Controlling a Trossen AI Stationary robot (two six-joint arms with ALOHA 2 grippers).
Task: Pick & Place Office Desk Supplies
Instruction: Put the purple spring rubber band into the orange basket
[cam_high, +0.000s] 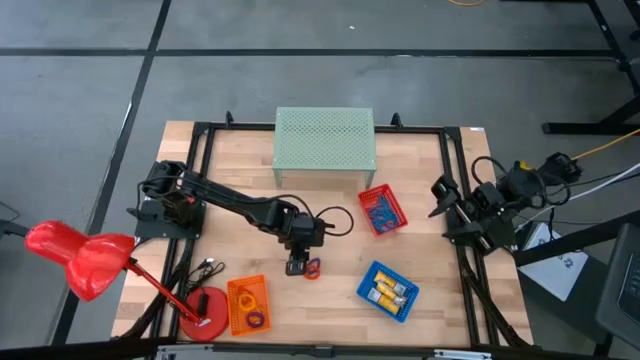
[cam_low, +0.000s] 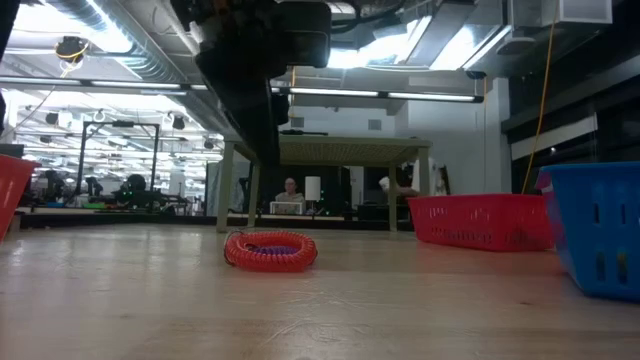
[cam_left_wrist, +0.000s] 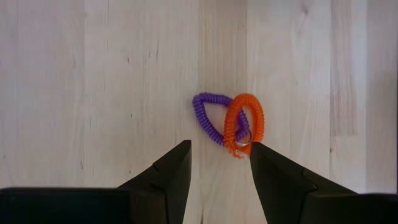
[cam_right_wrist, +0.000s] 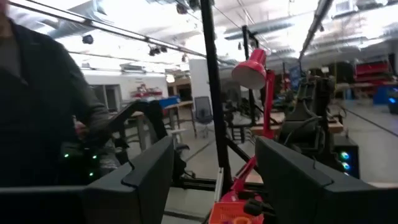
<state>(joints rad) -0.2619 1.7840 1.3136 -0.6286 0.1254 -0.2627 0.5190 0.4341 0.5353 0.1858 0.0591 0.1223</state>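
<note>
- The left hand (cam_high: 298, 267) is hovering over the middle of the pale wooden tabletop (cam_high: 420, 190), nearer its front edge, at the end of the dark left arm reaching in from the left edge.
- Its two dark fingers (cam_left_wrist: 168, 177) are standing spread and released, gripping nothing; bare wood is showing between them in the left wrist view.
- An orange coiled plastic ring (cam_left_wrist: 244, 122) and a purple coiled plastic ring (cam_left_wrist: 208, 115) are lying flat on the tabletop, overlapping each other, just ahead of the fingertips.
- One fingertip is lining up near the small metal ring on the orange coil in the left wrist view, but is well above it.
- In the low view the coils are lying on the wood with the hand hanging above them, clear of the surface.
- An orange plastic mesh basket (cam_high: 248, 304) near the front-left corner is holding more coiled rings.
- A blue plastic basket (cam_high: 388, 291) near the front edge, right of centre, is holding small yellow-and-silver blocks.
- A red plastic basket (cam_high: 382, 211) right of centre is holding blue loop-shaped clips.
- A pale green perforated metal shelf (cam_high: 324, 146) is standing at the back edge.
- The right hand (cam_right_wrist: 214, 180) is moving high above the right side of the tabletop, its fingers wide apart and empty.
</note>
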